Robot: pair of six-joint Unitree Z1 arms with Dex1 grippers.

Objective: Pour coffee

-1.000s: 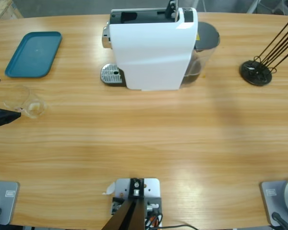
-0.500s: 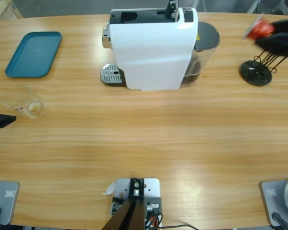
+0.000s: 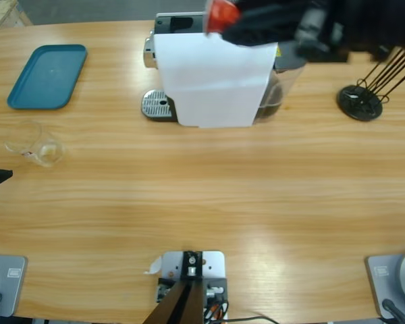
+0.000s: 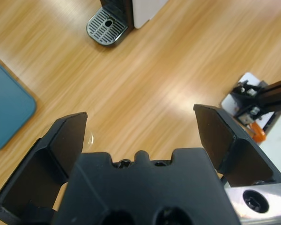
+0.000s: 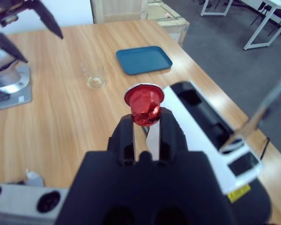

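Right wrist view: right pincer (image 5: pixel 144 123) clamped on red capsule (image 5: pixel 144 104) above white coffee machine (image 3: pixel 216 81) at worktop's (image 3: pixel 202 196) far side. Left pincer (image 4: pixel 140 136) gaped wide, empty, near left edge. Clear glass (image 3: pixel 35 143) stood left; no coffee visible.

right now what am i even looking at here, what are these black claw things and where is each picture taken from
These are three camera views of one wooden table with two robot arms. The high view looks straight down. The other two come from cameras on the arms' wrists, looking along each arm's black two-jawed gripper.

On the table stand a white capsule coffee machine, a teal tray, a small clear glass and a black wire capsule rack.

The right gripper is shut on a small red coffee capsule and holds it above the machine's top, where a dark slot shows. In the high view that arm reaches in from the upper right.

The left gripper is open and holds nothing, near the table's left edge by the glass. No coffee is visible yet.
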